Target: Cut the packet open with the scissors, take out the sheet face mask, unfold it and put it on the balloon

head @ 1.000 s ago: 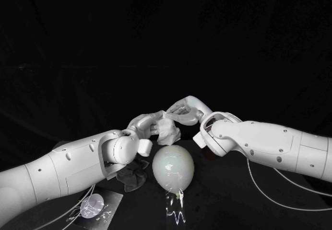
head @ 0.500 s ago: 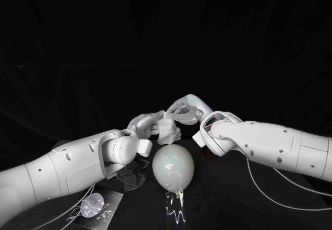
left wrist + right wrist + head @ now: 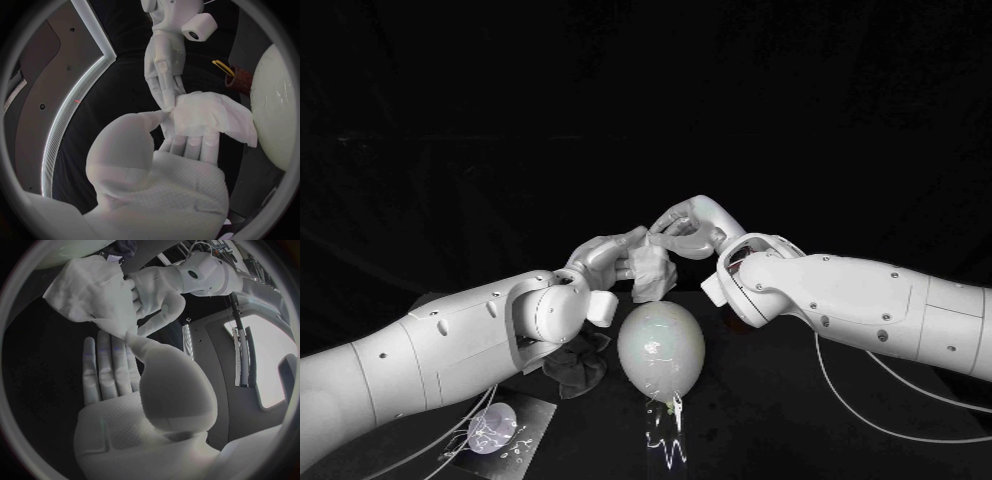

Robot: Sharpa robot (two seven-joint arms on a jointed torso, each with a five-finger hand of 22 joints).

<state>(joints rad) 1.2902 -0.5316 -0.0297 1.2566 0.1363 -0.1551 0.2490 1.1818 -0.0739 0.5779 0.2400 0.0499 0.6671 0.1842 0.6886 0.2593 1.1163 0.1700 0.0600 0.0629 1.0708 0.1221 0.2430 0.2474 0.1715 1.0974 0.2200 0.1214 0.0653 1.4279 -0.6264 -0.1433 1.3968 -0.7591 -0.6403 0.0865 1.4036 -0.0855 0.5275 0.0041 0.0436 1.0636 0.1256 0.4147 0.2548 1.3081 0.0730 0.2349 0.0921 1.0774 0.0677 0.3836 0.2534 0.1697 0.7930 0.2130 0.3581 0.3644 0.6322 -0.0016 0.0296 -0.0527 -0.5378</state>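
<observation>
- Sheet mask [image 3: 649, 274]: white and still partly folded and crumpled, held in the air between the two hands. It hangs at 12 o'clock from the balloon, and its lower edge comes close to the balloon's top. I cannot tell whether the two touch. In the left wrist view the sheet mask [image 3: 211, 118] spreads out as a creased flap beside the balloon's pale curve.
- Left hand [image 3: 609, 256]: pinches the sheet mask at the mask's 9 o'clock side. In its own wrist view the thumb tip presses an upper corner of the sheet against the fingers [image 3: 187, 146], which lie straight and close together behind it.
- Right hand [image 3: 687, 226]: pinches the sheet mask from the 1 o'clock side. In its own wrist view the thumb tip meets a corner of the sheet, and the other fingers [image 3: 111, 365] lie flat and side by side beneath it. The two hands' fingertips meet at nearly the same corner.
- Balloon [image 3: 661, 344]: pale and egg-shaped, lying on the table [image 3: 776, 440] at the middle of the head view. Its tied end points to 6 o'clock. It sits between the two forearms, and no hand touches it.
- Dark crumpled item [image 3: 577, 366]: on the table just beside the balloon, at the balloon's 8 o'clock, partly under the left forearm. I cannot tell what it is.
- Shiny flat item [image 3: 496, 430]: well apart from the balloon, at the balloon's 7 o'clock. It glints and is too small to identify.
</observation>
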